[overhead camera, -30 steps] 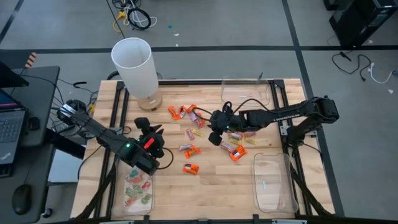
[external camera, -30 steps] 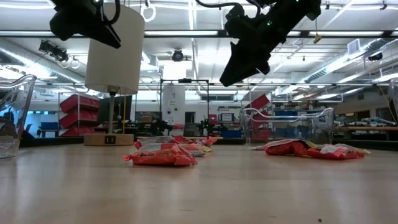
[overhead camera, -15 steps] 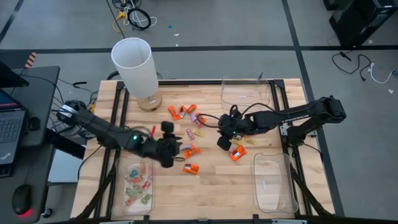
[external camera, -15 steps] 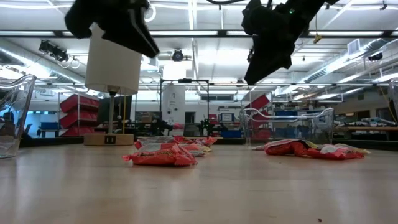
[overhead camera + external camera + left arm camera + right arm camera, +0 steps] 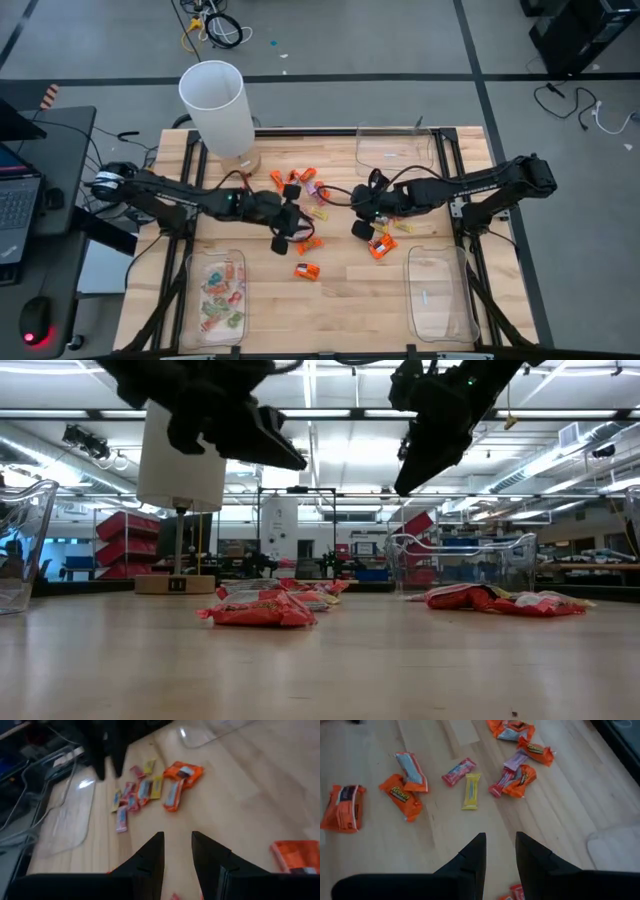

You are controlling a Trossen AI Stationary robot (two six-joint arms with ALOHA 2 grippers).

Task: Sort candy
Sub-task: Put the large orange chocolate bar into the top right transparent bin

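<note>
I'm working over a pale wooden table (image 5: pixel 340 290) in an open workshop with grey floor all round, and reading left to right I have a clear tray (image 5: pixel 221 300) at the near left corner already holding some sorted sweets, which I take to be the drop-off for one kind. My left gripper (image 5: pixel 291 232) hangs above the loose candy (image 5: pixel 306 242) at mid-table, fingers slightly apart and holding nothing, placed there, I judge, to pick the next piece. My right gripper (image 5: pixel 362 229) hovers likewise, parted and empty, over the orange-and-pink cluster (image 5: pixel 380 240) toward the empty right tray (image 5: pixel 440 300).
</note>
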